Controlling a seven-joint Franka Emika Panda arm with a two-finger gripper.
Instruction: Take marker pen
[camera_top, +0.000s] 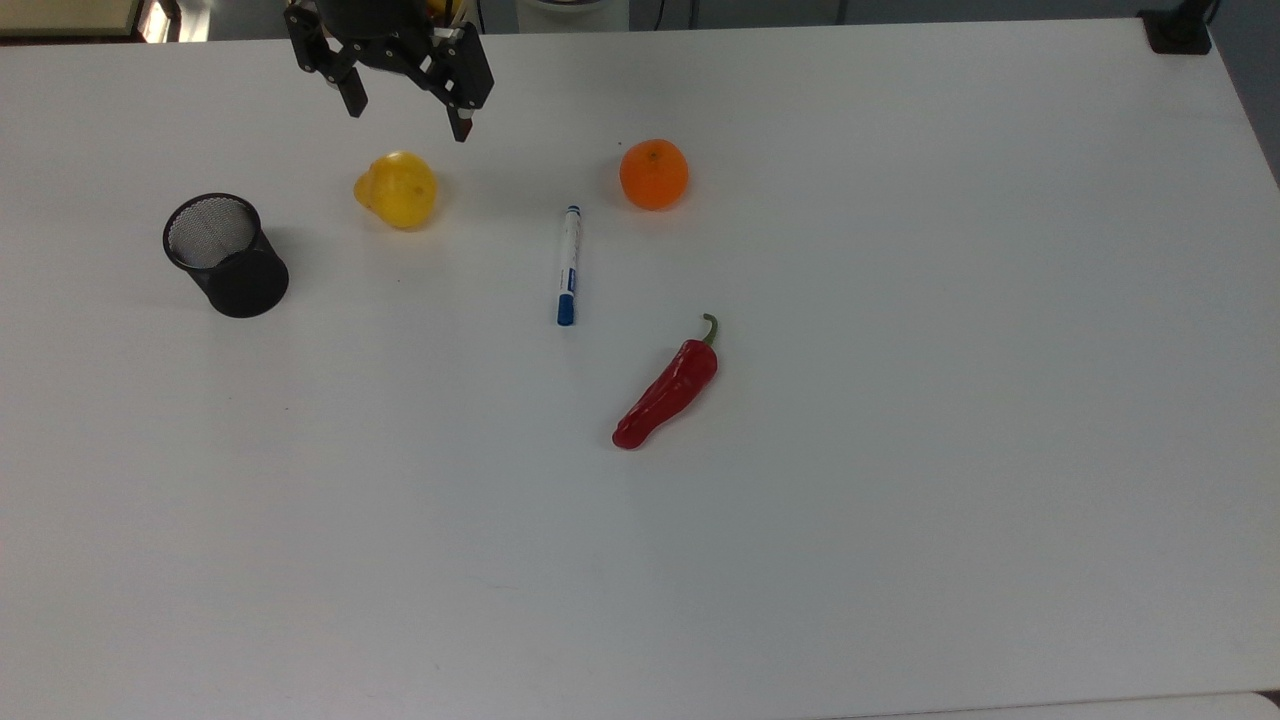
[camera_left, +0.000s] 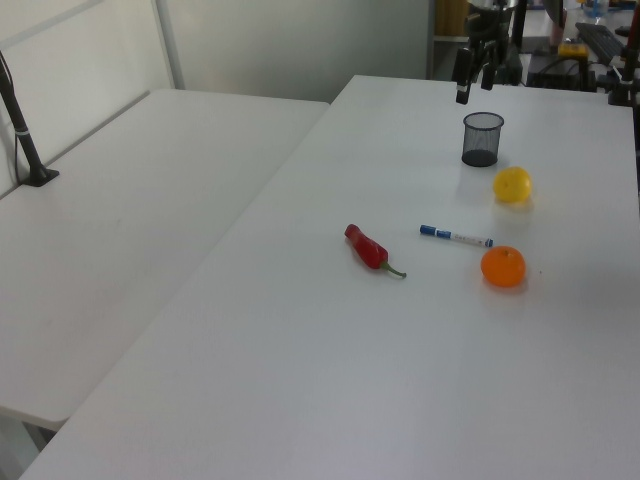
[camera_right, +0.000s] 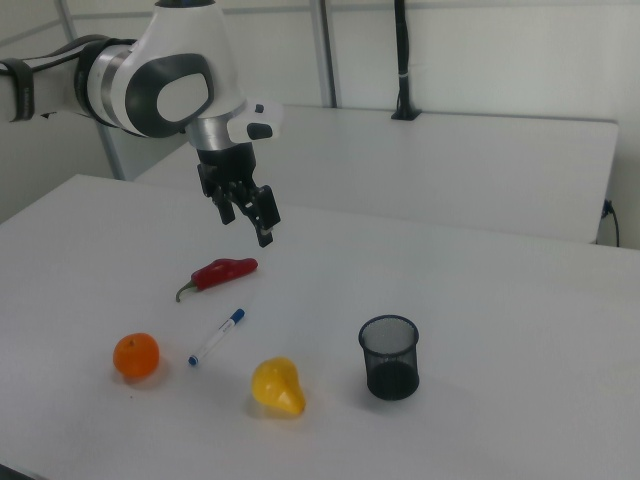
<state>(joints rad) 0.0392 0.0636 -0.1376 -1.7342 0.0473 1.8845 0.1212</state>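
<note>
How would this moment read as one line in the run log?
end effector: open, raised above table | pen: flat, untouched, between lemon and orange | grasp: not begun

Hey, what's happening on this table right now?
A robot arm is getting ready to pick up a marker pen. Its gripper hangs open in the air above the white table, holding nothing, over the yellow fruit. The pen lies flat and untouched between the yellow fruit and an orange. A red chilli and a black mesh cup sit nearby.
</note>
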